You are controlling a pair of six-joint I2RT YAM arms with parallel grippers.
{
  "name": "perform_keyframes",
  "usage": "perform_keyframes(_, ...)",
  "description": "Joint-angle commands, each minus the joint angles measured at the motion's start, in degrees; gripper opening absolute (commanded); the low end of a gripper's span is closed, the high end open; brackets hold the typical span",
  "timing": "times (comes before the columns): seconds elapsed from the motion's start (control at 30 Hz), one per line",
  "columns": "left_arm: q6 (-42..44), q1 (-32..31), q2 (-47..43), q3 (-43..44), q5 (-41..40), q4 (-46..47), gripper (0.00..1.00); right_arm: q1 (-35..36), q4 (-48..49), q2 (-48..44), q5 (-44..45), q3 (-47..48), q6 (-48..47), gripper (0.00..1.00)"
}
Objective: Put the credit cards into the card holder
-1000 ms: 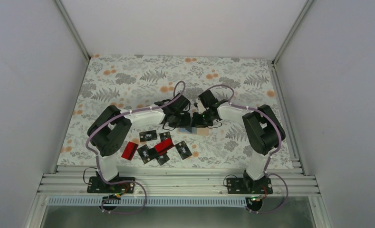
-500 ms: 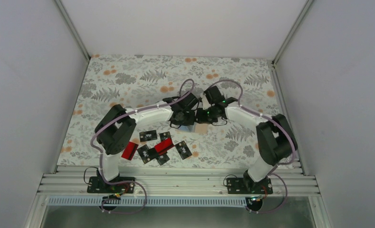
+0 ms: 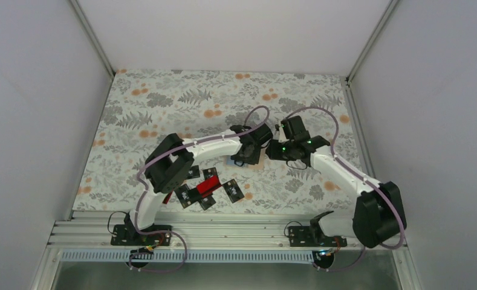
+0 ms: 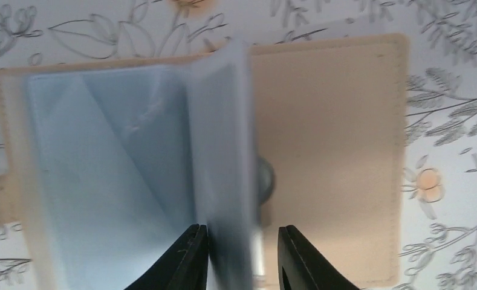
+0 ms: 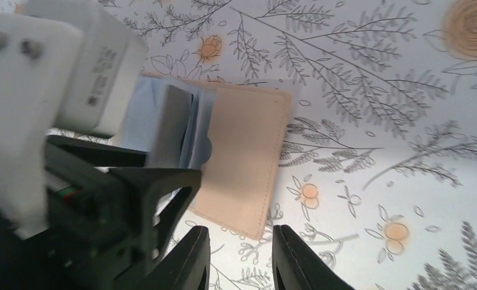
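Here, card holder (image 4: 326, 151): spread open on the floral table (image 3: 163, 103), tan cover flat, one light blue pocket leaf standing up.
Left gripper (image 4: 242, 229): parted narrowly, straddling that leaf, close to one finger and clear of the other.
Right gripper (image 5: 240, 229): parted narrowly, empty, just beside the card holder's tan edge.
Credit cards (image 3: 205, 187): scattered nearer the arm bases, apart from the card holder.

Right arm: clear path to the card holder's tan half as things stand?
Likely yes. The tan half of the card holder lies bare just ahead of the right fingers; the left fingers straddle only a blue leaf beside it.
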Motion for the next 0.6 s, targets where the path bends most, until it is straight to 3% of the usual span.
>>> perform_keyframes(0.0,-1.3,-2.1,3.0,6.3,-1.7,-3.2,0.33,-0.9,-1.4,-6.5,3.1,-1.3,2.6,0.28)
perform_keyframes(0.17,-0.4,-3.8,6.1,10.7,1.8,-1.3,0.41,-1.0,-2.0,-12.2,5.1,-3.0,6.9,0.3)
perform_keyframes(0.33,0.8,-3.9,0.1,3.3,11.5,11.6,0.48,-1.0,-3.5,-17.2,5.9,-2.3,8.4,0.31)
perform_keyframes(0.57,-0.5,-3.9,-12.6,-8.5,10.1,15.2,0.52,-1.0,-2.9,-19.7,-3.9,-2.9,6.1,0.63)
